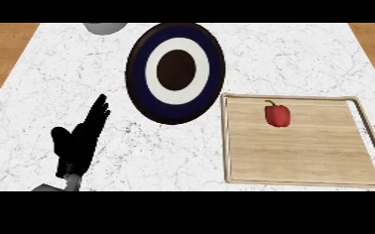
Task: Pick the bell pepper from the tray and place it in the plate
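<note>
A red bell pepper (278, 115) with a dark stem lies on the wooden tray (299, 163) at the right, in the tray's far half. Left of the tray sits a round plate (141, 87) with a dark blue rim, a white ring and a brown centre; nothing is on it. My left hand (81, 141) shows at the lower left, open with straight fingers pointing up, well apart from the plate and the tray. My right hand is out of view.
The counter top (66, 79) is white marble with wooden edges at the far left and right. A grey round object (104, 27) is cut off at the top edge, left of the plate.
</note>
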Action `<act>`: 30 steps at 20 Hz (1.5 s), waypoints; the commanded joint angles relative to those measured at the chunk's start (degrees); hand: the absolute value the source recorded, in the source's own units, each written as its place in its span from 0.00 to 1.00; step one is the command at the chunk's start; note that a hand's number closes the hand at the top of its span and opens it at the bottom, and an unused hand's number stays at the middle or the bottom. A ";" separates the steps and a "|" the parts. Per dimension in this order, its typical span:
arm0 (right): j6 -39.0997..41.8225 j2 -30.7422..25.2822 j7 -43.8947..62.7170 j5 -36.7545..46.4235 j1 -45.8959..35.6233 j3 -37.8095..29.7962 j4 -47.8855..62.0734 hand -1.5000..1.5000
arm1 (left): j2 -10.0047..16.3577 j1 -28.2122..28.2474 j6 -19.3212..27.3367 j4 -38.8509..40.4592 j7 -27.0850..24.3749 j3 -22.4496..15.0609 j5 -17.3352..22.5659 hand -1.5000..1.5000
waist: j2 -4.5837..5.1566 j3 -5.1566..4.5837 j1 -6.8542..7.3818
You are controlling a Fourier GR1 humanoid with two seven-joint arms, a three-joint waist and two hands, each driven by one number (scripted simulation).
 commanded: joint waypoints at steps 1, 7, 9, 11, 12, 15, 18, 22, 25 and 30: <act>-9.17 3.74 -7.24 4.91 -1.45 -3.38 6.35 0.00 | -3.99 1.86 -1.23 4.46 1.34 -2.26 1.77 0.50 | -0.29 0.24 0.38; 1.38 2.88 -10.13 1.19 1.98 -6.87 3.02 0.00 | -4.65 -0.01 -5.15 6.32 3.81 2.17 2.24 0.50 | -1.00 0.18 -0.37; -1.80 5.00 -12.25 6.41 4.48 -4.40 1.95 0.00 | -4.81 0.37 -6.08 7.91 2.70 2.82 1.37 0.50 | -0.99 0.17 -0.34; 3.92 -1.96 -6.55 5.58 3.76 -4.31 1.16 0.00 | -5.45 0.49 -4.84 5.88 3.60 2.19 1.71 0.50 | -1.06 0.14 -0.52; 3.47 -2.50 -6.06 9.19 4.13 -1.28 2.77 0.00 | -4.37 1.02 -5.91 5.33 3.21 2.64 2.28 0.50 | -1.00 0.13 -0.19; 8.29 -9.16 2.97 12.89 4.26 4.01 -1.79 0.00 | -3.74 2.05 -6.08 3.70 4.34 1.91 2.32 0.50 | -1.21 -0.02 0.09; 12.31 -12.46 6.73 15.08 5.13 6.49 -4.72 0.00 | -4.85 -1.08 -4.49 5.39 5.94 2.73 1.73 0.50 | -1.08 0.05 -0.53; 11.33 -11.15 17.72 18.39 4.55 10.40 -14.10 0.00 | -6.63 -2.90 -5.45 9.46 4.34 3.29 0.97 0.50 | -1.00 0.06 -0.82; 11.70 -9.57 23.87 21.93 4.14 13.37 -16.14 0.00 | -5.14 1.63 -7.48 6.60 2.79 3.54 1.00 0.50 | -1.01 0.13 -0.07; 12.81 -3.77 29.51 28.41 1.98 15.75 -17.37 0.00 | -6.78 1.36 -7.58 4.71 4.89 4.02 -0.72 0.50 | -0.98 0.17 0.02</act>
